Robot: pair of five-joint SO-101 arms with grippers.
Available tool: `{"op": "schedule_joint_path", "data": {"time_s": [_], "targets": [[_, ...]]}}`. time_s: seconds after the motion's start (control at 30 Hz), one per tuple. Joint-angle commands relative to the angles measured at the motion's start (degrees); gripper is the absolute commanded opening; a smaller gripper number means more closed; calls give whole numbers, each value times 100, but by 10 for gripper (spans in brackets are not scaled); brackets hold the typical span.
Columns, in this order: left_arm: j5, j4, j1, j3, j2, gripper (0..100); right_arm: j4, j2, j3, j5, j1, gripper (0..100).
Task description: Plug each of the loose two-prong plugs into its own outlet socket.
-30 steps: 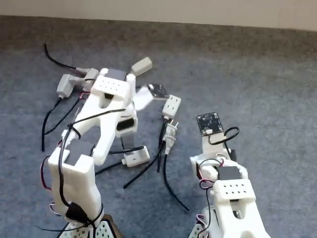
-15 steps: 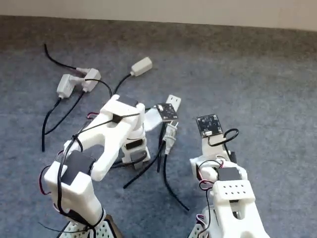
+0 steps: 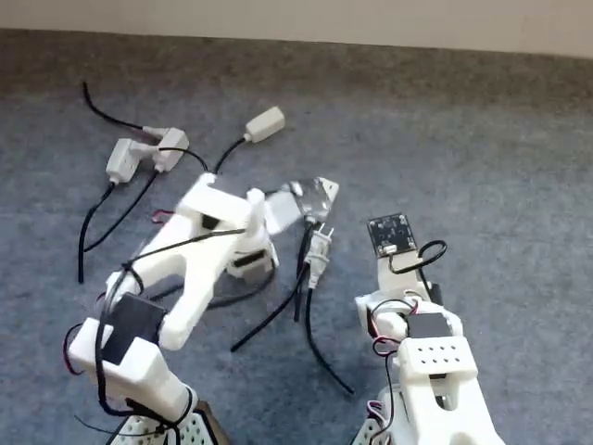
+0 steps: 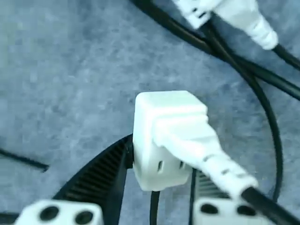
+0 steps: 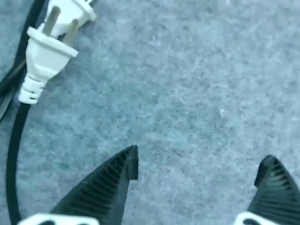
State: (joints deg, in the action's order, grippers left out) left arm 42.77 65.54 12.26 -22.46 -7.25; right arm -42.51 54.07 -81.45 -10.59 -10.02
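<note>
Left end effector [image 4: 161, 157] is pinching the socket [image 4: 164, 117]. In the left wrist view the white block sits at frame centre between the two black fingers [image 4: 105, 171], its slots facing the camera and its own cord running straight down out of the frame. From the high view, that end effector [image 3: 301, 199] and the socket [image 3: 324, 192] are left of centre and a little below it, blurred, at the end of the left arm [image 3: 185, 269] that slants up from the lower left.

The plug [image 3: 318, 252] lies on the carpeted counter [image 3: 500, 148] to the right of the socket, close to it but apart, its black cord trailing down toward the bottom of the frame. The left wrist view catches it at the upper right [image 4: 234, 14], well clear of the fingers.

Right end effector [image 5: 201, 157] is spread wide, with nothing between its fingers but bare carpet. The plug [image 5: 44, 54] sits at the upper left of that view, two prongs pointing up, off to the side of the gap. The right arm [image 3: 431, 362] stands at lower right.

Upper left in the high view: a joined pair [image 3: 139, 156], and a far socket [image 3: 266, 123] to its right.
</note>
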Motion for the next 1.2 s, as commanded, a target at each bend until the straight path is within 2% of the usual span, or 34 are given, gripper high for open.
{"op": "schedule_joint_path", "data": {"time_s": [0.0,0.13,0.3,0.57,0.77,0.87,1.0,1.17], "targets": [[26,607,-796,1147,382,5,92,101,48,-62,48,379],[26,782,-1886,2158,224,5,92,101,48,-62,48,379],[-273,985,-2721,3785,-1112,5,92,101,48,-53,48,379],[-668,2497,-2554,7732,-3635,5,92,101,48,-44,48,379],[-1125,2919,-2211,10114,-5174,5,92,110,48,-62,48,379],[-1196,2919,-2343,10809,-5684,5,92,101,48,-70,48,379],[-1284,2910,-2782,11380,-5692,5,92,101,48,-70,48,379],[-1178,2910,-3037,11116,-5569,5,92,101,48,-70,48,379]]}}
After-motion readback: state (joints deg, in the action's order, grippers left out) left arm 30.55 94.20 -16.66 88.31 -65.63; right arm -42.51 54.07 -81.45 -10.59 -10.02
